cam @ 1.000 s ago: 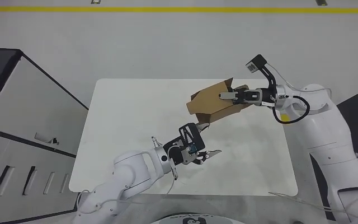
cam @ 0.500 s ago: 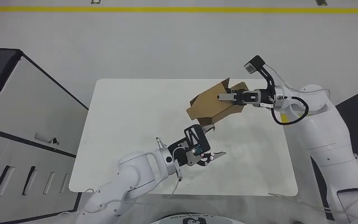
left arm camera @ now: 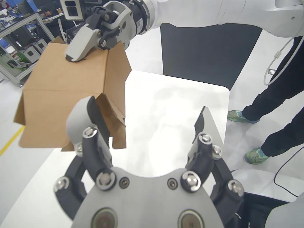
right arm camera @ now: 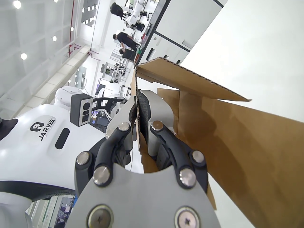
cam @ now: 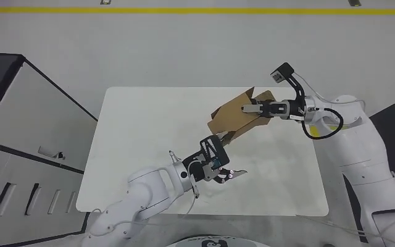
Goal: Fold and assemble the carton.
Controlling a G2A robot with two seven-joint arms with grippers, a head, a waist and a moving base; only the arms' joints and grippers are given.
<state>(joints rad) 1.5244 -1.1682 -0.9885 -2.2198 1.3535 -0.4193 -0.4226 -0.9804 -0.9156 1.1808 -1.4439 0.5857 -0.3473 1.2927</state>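
**A:** Left wrist view, nearest thing first. The left gripper (left arm camera: 147, 110) has its fingers spread wide above the table (left arm camera: 171, 96) and is holding nothing. One finger sits just beside the small flap (left arm camera: 117, 129) hanging from the carton (left arm camera: 64, 86).

**B:** And where is the carton itself?

**A:** It is brown, half opened into a tube and tilted, over the table's far right part. It looks raised off the surface, though I can't say its low corner is clear. Farther on, the right gripper (left arm camera: 75, 56) is pinching the upper wall panel at its edge. The right wrist view shows the cardboard clamped between both pads.

**B:** So I'd judge the step in hand is folding in the near-end flaps.

**A:** Agreed. I'd bring the left fingers in at the open end and push the small flap inward along its crease, not against the panel face.

**B:** What's the risk?

**A:** The right pinch is on one thin edge, so a hard shove could swing the carton or skew it flat. Press gently, toward the right gripper's hold, so that grip braces the push.
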